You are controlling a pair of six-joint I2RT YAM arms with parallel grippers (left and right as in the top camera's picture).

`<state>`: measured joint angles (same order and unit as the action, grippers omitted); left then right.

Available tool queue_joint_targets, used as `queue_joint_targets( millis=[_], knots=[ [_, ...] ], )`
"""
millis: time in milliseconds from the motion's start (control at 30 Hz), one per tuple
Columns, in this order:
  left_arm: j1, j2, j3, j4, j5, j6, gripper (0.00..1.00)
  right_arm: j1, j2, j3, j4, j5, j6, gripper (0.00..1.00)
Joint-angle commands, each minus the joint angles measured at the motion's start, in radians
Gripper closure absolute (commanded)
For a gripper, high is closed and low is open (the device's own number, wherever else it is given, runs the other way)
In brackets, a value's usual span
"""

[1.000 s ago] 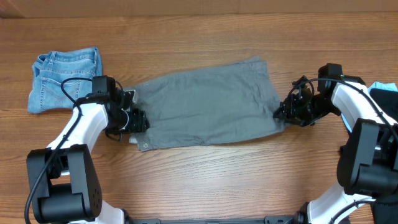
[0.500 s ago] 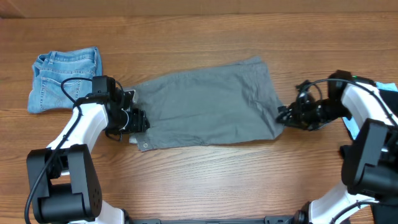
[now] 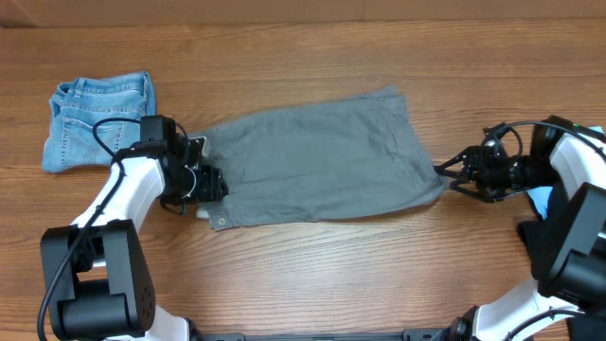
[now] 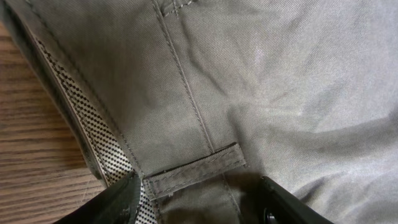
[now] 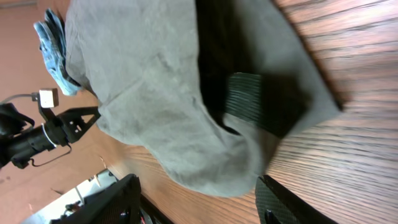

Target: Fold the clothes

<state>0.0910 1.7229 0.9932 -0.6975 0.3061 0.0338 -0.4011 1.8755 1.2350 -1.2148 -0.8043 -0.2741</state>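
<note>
Wooden table (image 3: 303, 275) bears grey shorts (image 3: 312, 170), hem beside open right hand (image 3: 447, 178).

The grey shorts (image 3: 317, 156) are lying spread flat across the middle of the worktop (image 3: 284, 275), waistband leftward, lower right hem corner stretching into a point. The blue denim shorts (image 3: 99, 118) are sitting folded far left.

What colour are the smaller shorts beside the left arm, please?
The denim shorts are light blue, clearest overhead.
</note>
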Motion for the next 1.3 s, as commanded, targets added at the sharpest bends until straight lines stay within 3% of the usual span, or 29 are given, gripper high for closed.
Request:
queue_joint_targets(
  millis=[0,133,267,433,800,1267],
  knots=[
    [-0.002,0.011,-0.011,0.004,-0.002,0.019,0.37,0.067,-0.017,0.024,0.038,0.063,0.070,0.36],
    [-0.002,0.011,-0.011,0.002,-0.002,0.019,0.37,0.130,-0.016,0.014,0.155,0.279,0.251,0.36],
    [-0.002,0.011,-0.011,0.002,-0.002,0.019,0.37,0.201,-0.016,0.012,0.203,0.307,0.276,0.36],
    [-0.002,0.011,-0.011,-0.001,-0.002,0.019,0.37,0.237,-0.016,0.026,0.204,0.480,0.334,0.41],
    [-0.002,0.011,-0.011,0.003,-0.002,0.019,0.36,0.163,-0.020,0.145,0.123,0.427,0.259,0.45],
    [-0.002,0.011,-0.011,0.014,-0.002,0.018,0.36,0.296,-0.016,-0.026,0.278,0.402,0.259,0.46]
  ],
)
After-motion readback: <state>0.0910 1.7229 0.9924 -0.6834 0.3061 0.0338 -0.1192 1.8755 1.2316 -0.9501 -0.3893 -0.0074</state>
